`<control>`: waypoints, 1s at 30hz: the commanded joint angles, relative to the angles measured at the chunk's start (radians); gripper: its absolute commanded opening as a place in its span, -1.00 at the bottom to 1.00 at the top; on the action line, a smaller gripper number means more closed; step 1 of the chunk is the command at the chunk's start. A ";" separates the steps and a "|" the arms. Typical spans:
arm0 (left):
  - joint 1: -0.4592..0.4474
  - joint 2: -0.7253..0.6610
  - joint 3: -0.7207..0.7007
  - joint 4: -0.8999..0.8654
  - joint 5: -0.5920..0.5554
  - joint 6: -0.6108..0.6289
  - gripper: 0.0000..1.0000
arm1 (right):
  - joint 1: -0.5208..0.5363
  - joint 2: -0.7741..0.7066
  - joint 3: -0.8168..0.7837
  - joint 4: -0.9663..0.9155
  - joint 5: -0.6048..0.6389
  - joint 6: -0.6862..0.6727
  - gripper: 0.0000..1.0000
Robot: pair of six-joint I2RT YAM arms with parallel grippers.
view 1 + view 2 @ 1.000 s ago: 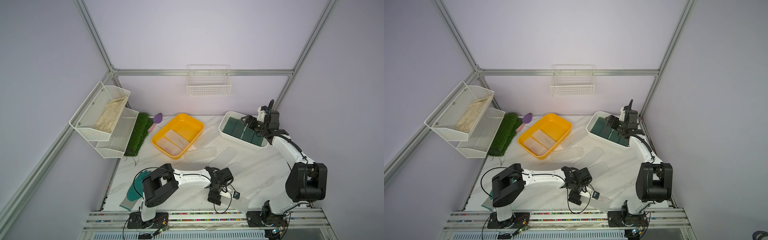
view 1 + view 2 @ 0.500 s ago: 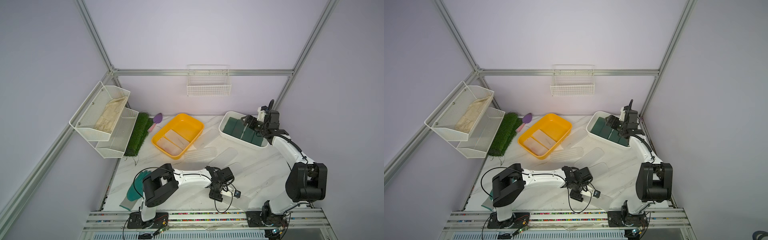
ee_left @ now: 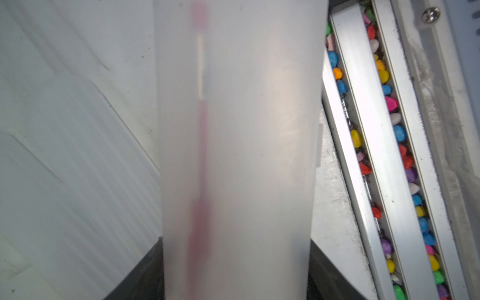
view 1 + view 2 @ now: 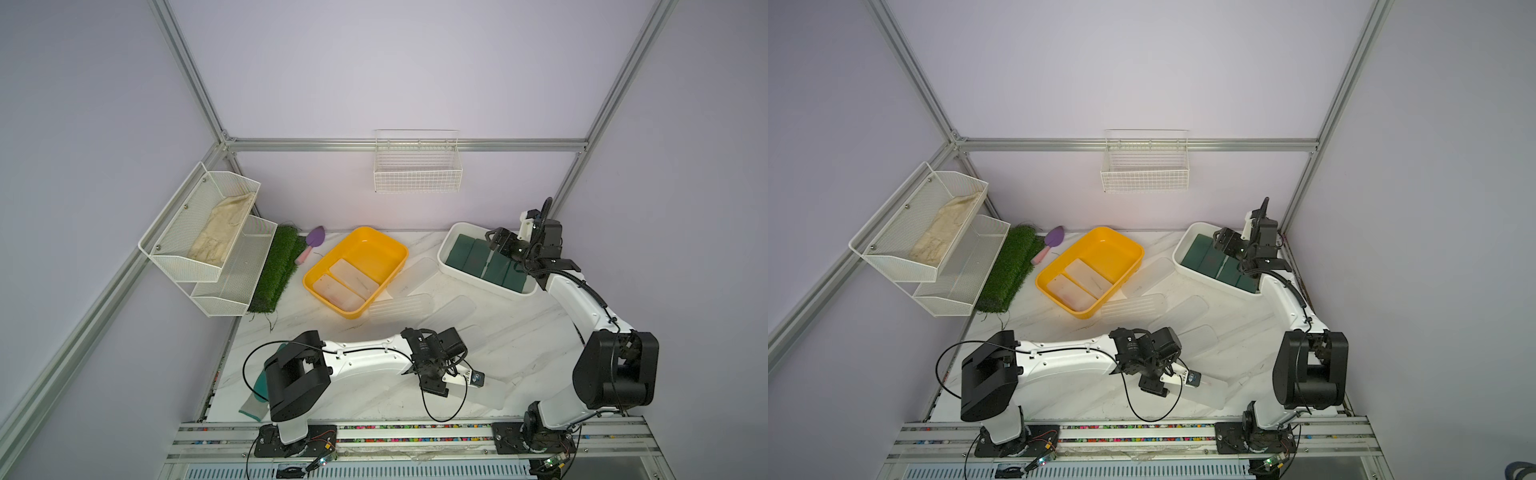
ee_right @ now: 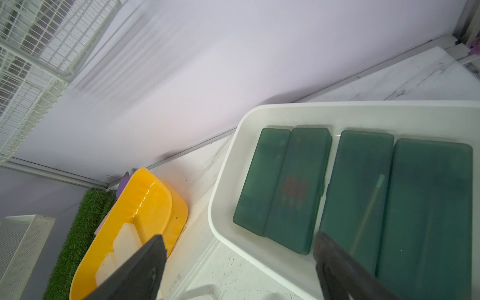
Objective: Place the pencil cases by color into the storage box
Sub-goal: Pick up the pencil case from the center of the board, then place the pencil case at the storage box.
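My left gripper (image 4: 452, 380) is shut on a frosted clear pencil case (image 4: 490, 395) near the table's front edge. In the left wrist view that case (image 3: 236, 155) fills the middle, with a dark finger (image 3: 145, 275) on each long side and a pink pen faintly visible inside. Several dark green pencil cases (image 4: 478, 259) lie side by side in the white storage box (image 4: 446, 245). My right gripper (image 4: 494, 241) hangs open over that box, its fingers (image 5: 140, 267) spread with nothing between them. Two clear cases (image 4: 347, 284) lie in the yellow box (image 4: 395, 249). More clear cases (image 4: 399, 307) lie loose mid-table.
A teal glove (image 4: 259, 386) lies at the front left under the left arm. A grass mat (image 4: 278, 270), a purple trowel (image 4: 311, 243) and a white mesh rack (image 4: 208, 241) are at the back left. A wire basket (image 4: 417, 174) hangs on the back wall.
My left gripper has closed in on the clear case by the front edge. The right arm has stayed over the white box.
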 commanded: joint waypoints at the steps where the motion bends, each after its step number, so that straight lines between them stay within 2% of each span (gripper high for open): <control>1: 0.002 -0.065 -0.038 0.029 -0.010 -0.052 0.32 | -0.006 -0.064 -0.021 0.070 0.045 -0.013 0.81; 10: 0.071 -0.125 -0.099 0.023 -0.043 -0.135 0.32 | -0.006 -0.127 -0.053 0.124 0.085 -0.030 0.81; 17: 0.214 -0.174 -0.101 0.022 -0.028 -0.177 0.33 | 0.012 -0.147 -0.097 0.185 0.043 -0.064 0.80; 21: 0.325 -0.193 -0.093 0.022 -0.011 -0.185 0.33 | 0.093 -0.152 -0.092 0.195 0.105 -0.128 0.81; 27: 0.463 -0.188 -0.060 0.014 -0.047 -0.202 0.33 | 0.146 -0.160 -0.103 0.240 0.121 -0.132 0.81; 30: 0.519 -0.187 -0.042 0.029 -0.056 -0.249 0.33 | 0.175 -0.163 -0.105 0.243 0.135 -0.149 0.81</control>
